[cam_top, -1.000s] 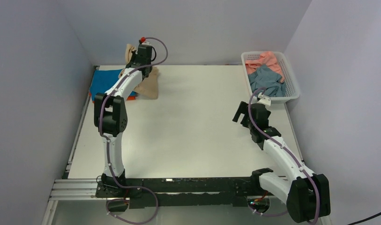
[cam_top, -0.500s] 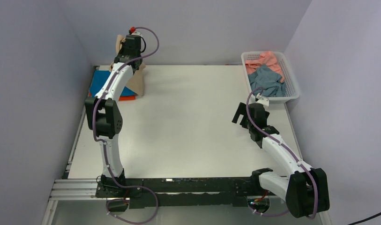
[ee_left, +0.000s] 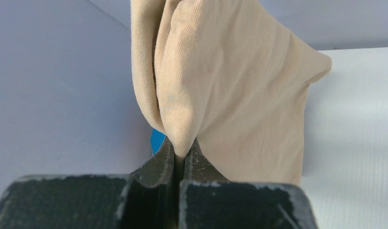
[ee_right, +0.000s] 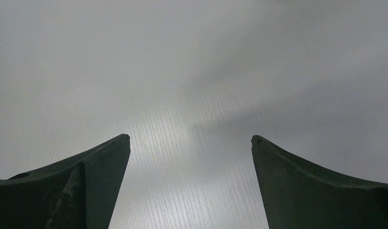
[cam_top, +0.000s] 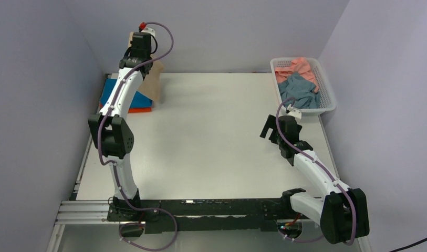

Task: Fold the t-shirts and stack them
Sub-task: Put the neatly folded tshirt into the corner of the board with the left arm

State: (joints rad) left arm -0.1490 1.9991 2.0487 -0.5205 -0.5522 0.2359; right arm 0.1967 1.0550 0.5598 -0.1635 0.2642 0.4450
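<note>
My left gripper (cam_top: 138,43) is shut on a folded tan-beige t-shirt (cam_top: 154,84) and holds it raised at the far left; in the left wrist view the cloth (ee_left: 230,90) hangs from the closed jaws (ee_left: 178,148). Under it a bright blue t-shirt (cam_top: 112,93) lies folded on an orange one (cam_top: 138,109), a stack at the table's far left edge. A salmon pink t-shirt (cam_top: 300,65) and a dusty grey-blue t-shirt (cam_top: 300,90) lie crumpled in the basket. My right gripper (cam_top: 267,127) is open and empty above bare table (ee_right: 192,143).
The white lattice basket (cam_top: 329,100) stands at the far right corner. Walls close in on the left, the back and the right. The white table (cam_top: 211,136) runs between the arms.
My left gripper has lifted the tan-beige t-shirt higher and carried it left, toward the blue and orange stack. The right arm has barely moved.
</note>
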